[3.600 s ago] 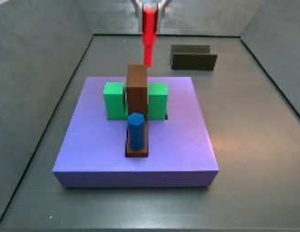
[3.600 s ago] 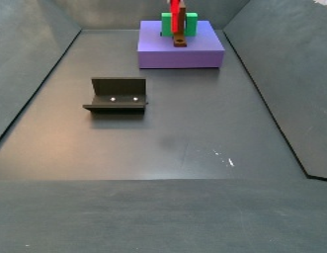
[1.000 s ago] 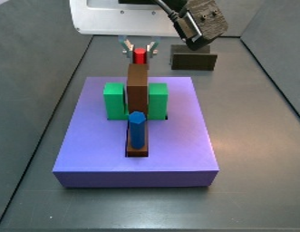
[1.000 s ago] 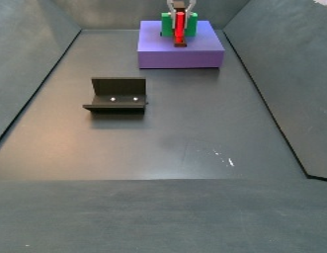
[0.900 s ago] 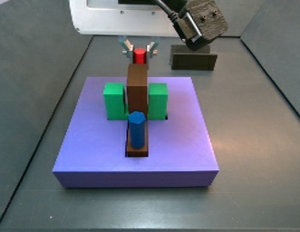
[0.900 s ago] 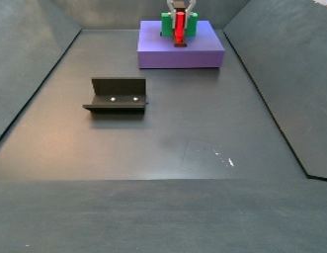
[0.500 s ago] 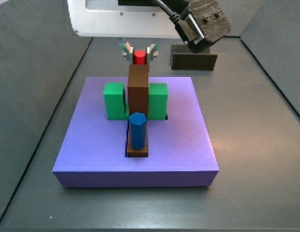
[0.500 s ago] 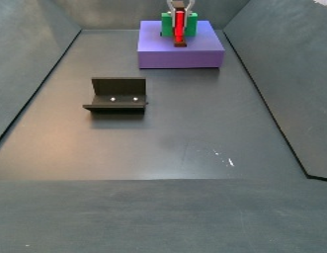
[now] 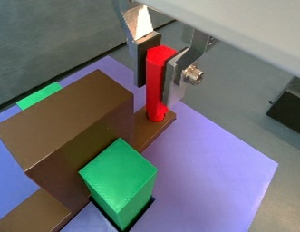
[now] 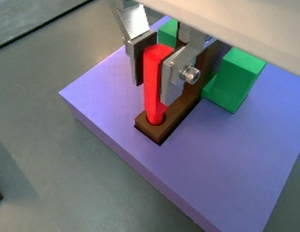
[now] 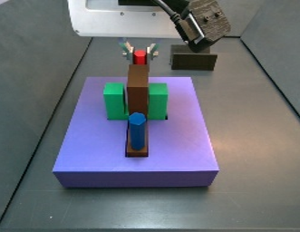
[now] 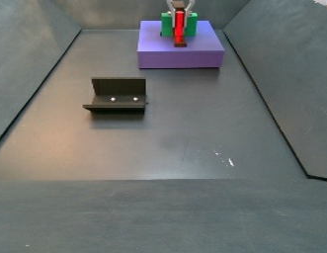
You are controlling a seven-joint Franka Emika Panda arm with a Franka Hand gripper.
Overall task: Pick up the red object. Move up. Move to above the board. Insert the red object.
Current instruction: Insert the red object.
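**Peg's in the hole, but letting go is the risky bit**

The thin bright-red stick (image 9: 157, 83) stands upright with its foot in the end of the long narrow brown bar (image 10: 164, 125) on the flat purple slab (image 10: 110, 122). The two-finger gripper (image 9: 160, 65) sits right over it, silver fingers (image 10: 179, 73) closed against the stick's sides, so it looks gripped.

My guess at the failure: if the stick isn't fully seated, or a pad sticks on opening, it tips or lifts back out.

The wrist views show the hole and finger contact. A side view instead shows the blue cylinder peg (image 11: 136, 128), green blocks (image 11: 114, 99) and dark L-shaped fixture (image 12: 117, 95).
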